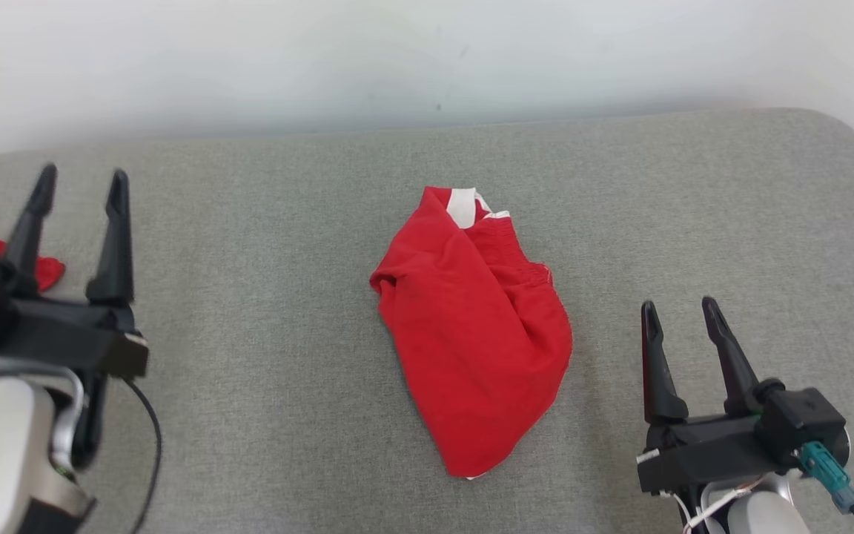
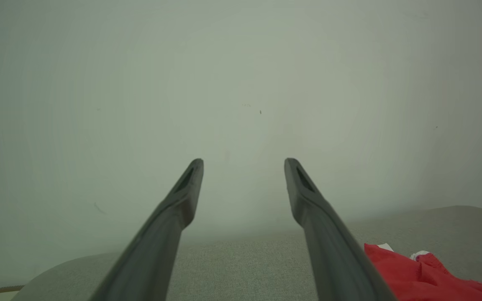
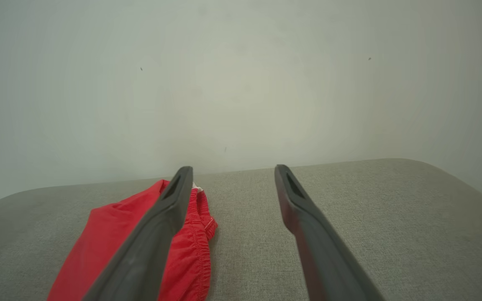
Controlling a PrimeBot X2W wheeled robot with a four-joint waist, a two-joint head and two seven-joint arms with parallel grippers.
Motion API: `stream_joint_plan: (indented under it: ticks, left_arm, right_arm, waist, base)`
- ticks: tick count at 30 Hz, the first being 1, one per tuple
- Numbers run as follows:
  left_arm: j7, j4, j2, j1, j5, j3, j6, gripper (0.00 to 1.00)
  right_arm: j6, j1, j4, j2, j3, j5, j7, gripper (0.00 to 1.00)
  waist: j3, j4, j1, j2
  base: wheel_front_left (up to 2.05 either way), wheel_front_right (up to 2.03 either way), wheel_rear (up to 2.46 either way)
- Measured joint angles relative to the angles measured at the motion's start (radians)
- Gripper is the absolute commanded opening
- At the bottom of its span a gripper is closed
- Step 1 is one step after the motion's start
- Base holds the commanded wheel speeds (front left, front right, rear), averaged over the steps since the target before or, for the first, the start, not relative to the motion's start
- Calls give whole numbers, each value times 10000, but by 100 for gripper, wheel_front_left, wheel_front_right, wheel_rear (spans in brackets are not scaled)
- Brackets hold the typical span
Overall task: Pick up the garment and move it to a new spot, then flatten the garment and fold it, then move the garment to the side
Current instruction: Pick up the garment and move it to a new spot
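The red garment (image 1: 475,334) lies bunched in the middle of the grey cushion (image 1: 264,311), doubled over on itself. A white patch (image 1: 462,206) shows at its far end and its near end narrows to a point. Nothing is touching it.

Both hands are open and empty. The left hand (image 1: 84,178) hovers well to the left of the garment with its fingers spread. The right hand (image 1: 679,304) sits near the garment's right edge, also spread. In the right wrist view the garment (image 3: 111,242) lies just beside that hand's left finger.

The pick-up has not begun, so the likely trouble lies in the first grasp:

- **Layers:** The cloth is layered. A shallow pinch may catch only the top fold, and the rest would then drag or drop out twisted.
- **Cushion:** The cushion is soft fabric too. A hand that comes down too deep could nip its cover along with the garment.
- **Second cloth:** Another red cloth (image 1: 45,271) lies far to the left of the garment, just behind the left hand. It is the same colour and could be taken by mistake.
- **Uneven lift:** If only one hand lifts, the garment would probably hang in a rope, which makes flattening harder.
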Motion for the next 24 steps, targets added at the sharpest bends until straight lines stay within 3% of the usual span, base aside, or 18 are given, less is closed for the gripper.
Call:
stream_joint_plan:
  ticks: [15, 24]
  left_arm:
    - [-86, -1975, -907, 2612, -98, 408, 1053, 100]
    - [-94, -2754, -1398, 4061, 399, 1089, 1289, 100]
  right_arm:
    - [0, 233, 472, 42, -297, 81, 0, 100]
    - [0, 298, 1139, 52, -265, 192, -2, 100]
  waist:
    - [-211, 99, 0, 0]
    - [-468, 251, 1, 0]
  base:
    - [0, 0, 0]
    - [0, 0, 0]
